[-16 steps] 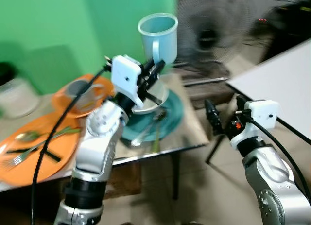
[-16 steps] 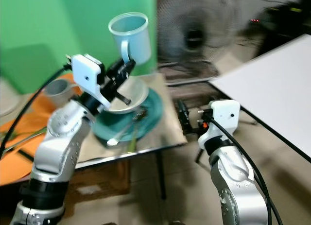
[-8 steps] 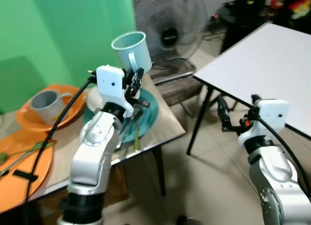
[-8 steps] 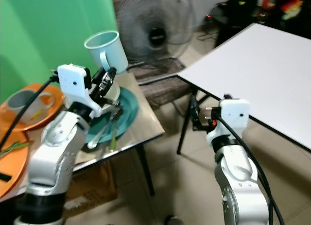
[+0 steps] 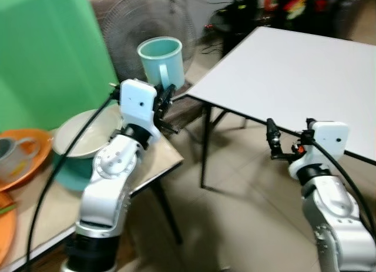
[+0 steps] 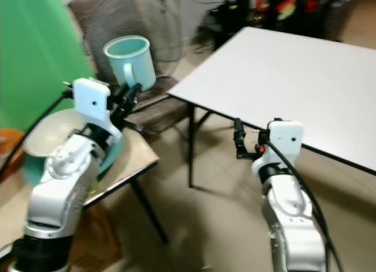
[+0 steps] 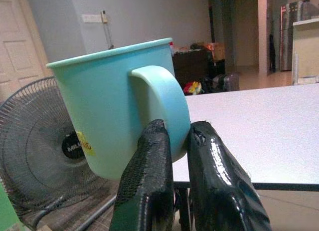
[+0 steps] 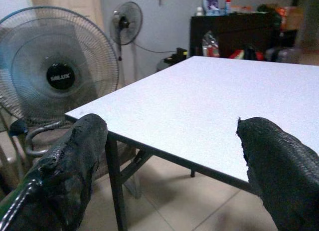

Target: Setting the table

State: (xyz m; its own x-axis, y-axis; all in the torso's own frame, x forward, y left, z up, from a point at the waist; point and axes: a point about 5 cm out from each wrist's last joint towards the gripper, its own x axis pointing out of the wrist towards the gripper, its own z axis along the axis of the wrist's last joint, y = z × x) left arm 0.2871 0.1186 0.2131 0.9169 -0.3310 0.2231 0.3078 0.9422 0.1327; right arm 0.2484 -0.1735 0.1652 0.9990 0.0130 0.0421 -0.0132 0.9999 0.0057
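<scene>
Teal mug point(image 5: 161, 60) in raised left hand point(image 5: 163, 101)

a standing fan point(image 5: 147, 19) with a round wire cage stands on the tiled floor point(image 5: 235, 213) beside a green wall point(image 5: 41, 54). a second, smaller fan point(image 8: 123, 22) stands farther back against a grey wall, next to a dark cabinet point(image 8: 234, 34) cluttered with bottles and small items. a pale door point(image 7: 15, 46) shows behind.

Head pair: high, facing forward and down over both arms.
Left wrist: close behind cup point(image 7: 119, 111), facing fan point(image 7: 40, 141).
Right wrist: low, facing white surface point(image 8: 209, 106).
Shared: fan, white surface.
</scene>
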